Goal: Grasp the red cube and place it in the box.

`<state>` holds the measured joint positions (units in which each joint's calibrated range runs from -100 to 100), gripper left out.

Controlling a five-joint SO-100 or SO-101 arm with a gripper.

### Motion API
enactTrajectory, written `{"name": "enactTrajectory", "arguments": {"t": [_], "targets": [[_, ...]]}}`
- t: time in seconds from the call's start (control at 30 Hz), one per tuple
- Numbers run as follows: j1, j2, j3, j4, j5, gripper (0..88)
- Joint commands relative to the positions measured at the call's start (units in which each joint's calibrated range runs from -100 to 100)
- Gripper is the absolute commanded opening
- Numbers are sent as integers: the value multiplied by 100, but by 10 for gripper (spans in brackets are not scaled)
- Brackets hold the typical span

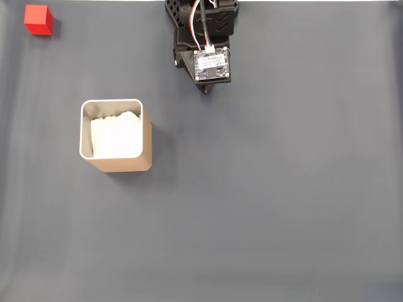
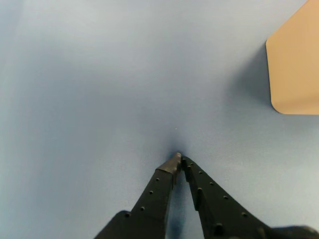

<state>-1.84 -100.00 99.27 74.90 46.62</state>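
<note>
Red cube [image 1: 38, 19] sits on the table [image 1: 283, 207] at the far left corner in the fixed view, well apart from everything else. Box [image 1: 116, 136] stands upright left of centre, open top showing white lining; it's between the cube and the near edge, not touching the cube. Arm [image 1: 203, 34] comes in at the top centre of the fixed view, right of the box and well apart from the cube. In the wrist view the gripper [image 2: 179, 159] has its fingers [image 2: 159, 191] clenched, tips meeting, nothing between them, over bare table. A tan side of the box [image 2: 295, 64] shows at the right edge of that view.
</note>
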Motion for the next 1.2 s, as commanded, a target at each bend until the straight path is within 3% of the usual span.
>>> {"name": "enactTrajectory", "arguments": {"t": [0.0,0.87,1.17], "targets": [[53,0,73,97,20,1],[-40,0,64,65,93,1],[-40,0,64,-1347,-49,1]]}}
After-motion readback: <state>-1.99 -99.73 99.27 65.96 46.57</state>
